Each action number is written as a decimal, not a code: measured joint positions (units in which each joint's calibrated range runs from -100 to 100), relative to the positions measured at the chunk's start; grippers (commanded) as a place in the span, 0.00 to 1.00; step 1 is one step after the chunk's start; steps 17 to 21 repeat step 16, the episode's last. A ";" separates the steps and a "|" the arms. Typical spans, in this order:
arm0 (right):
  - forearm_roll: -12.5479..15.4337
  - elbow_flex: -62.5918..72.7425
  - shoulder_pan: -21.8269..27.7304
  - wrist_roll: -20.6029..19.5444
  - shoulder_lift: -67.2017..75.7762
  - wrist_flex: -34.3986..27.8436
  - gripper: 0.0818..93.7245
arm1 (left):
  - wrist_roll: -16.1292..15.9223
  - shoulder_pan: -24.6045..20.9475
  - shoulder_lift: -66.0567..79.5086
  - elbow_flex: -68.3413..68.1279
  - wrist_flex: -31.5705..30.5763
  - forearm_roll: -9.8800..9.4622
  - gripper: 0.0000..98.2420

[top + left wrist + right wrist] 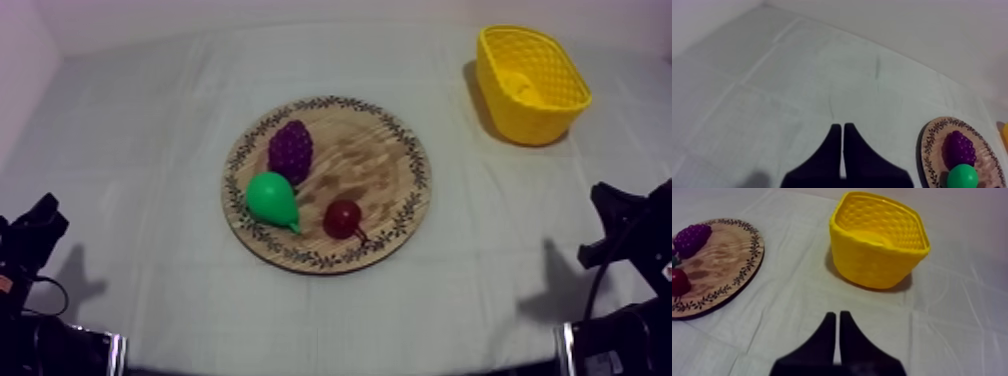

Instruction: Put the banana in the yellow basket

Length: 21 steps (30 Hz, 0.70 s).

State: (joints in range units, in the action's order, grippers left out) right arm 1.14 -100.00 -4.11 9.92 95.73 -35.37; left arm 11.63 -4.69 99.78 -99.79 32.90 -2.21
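Though dim, banana (520, 85) inside yellow basket (541, 124)

Left arm (32, 235) low at left side, at rest. Right arm (622, 222) low at right side, at rest. Left gripper (842, 126): fingers together, thin wedge, holds nothing. Right gripper (837, 314): fingers together too, holds nothing.

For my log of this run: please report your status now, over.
Left tool shut, right tool shut, both at rest. Pale shape inside yellow basket, probably the banana. Grapes, pear, small red fruit on wooden board, apart from basket.
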 measured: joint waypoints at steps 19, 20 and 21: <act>0.00 0.00 0.00 0.46 0.00 0.01 0.00 | 0.00 0.00 0.00 0.00 0.00 0.00 0.00; 0.00 0.00 0.00 0.46 0.00 0.01 0.00 | 0.00 0.00 0.00 0.00 0.00 0.00 0.00; 0.00 0.00 0.00 0.46 0.00 0.01 0.00 | 0.00 0.00 0.00 0.00 0.00 0.00 0.00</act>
